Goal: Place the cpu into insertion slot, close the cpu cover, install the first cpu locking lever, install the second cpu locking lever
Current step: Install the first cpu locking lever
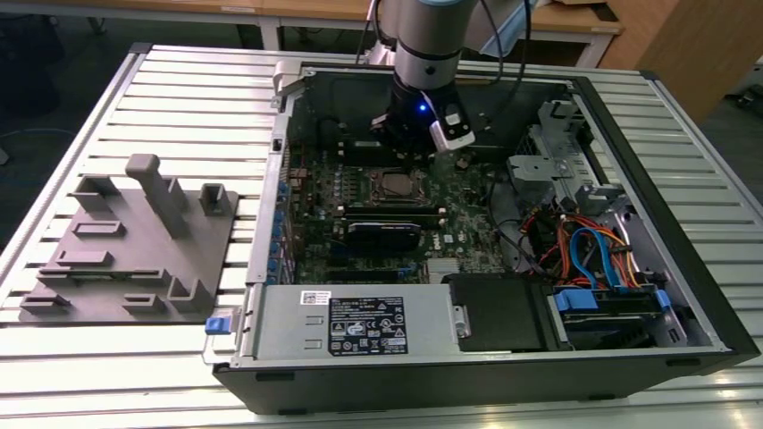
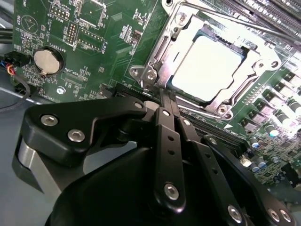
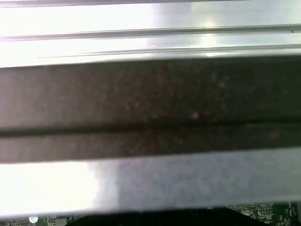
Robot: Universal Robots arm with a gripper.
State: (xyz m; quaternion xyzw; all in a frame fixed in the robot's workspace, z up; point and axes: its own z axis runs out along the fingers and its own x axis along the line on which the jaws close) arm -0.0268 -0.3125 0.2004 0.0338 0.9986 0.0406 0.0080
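Your claw was clenched, its fingers pressed together. Just beyond its tips the cpu lay flat in the insertion slot, silver top up, square with no long axis, the cpu cover lowered around it.

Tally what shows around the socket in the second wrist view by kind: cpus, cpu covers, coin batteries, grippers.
cpu: 1
cpu cover: 1
coin battery: 1
gripper: 1
Total: 4
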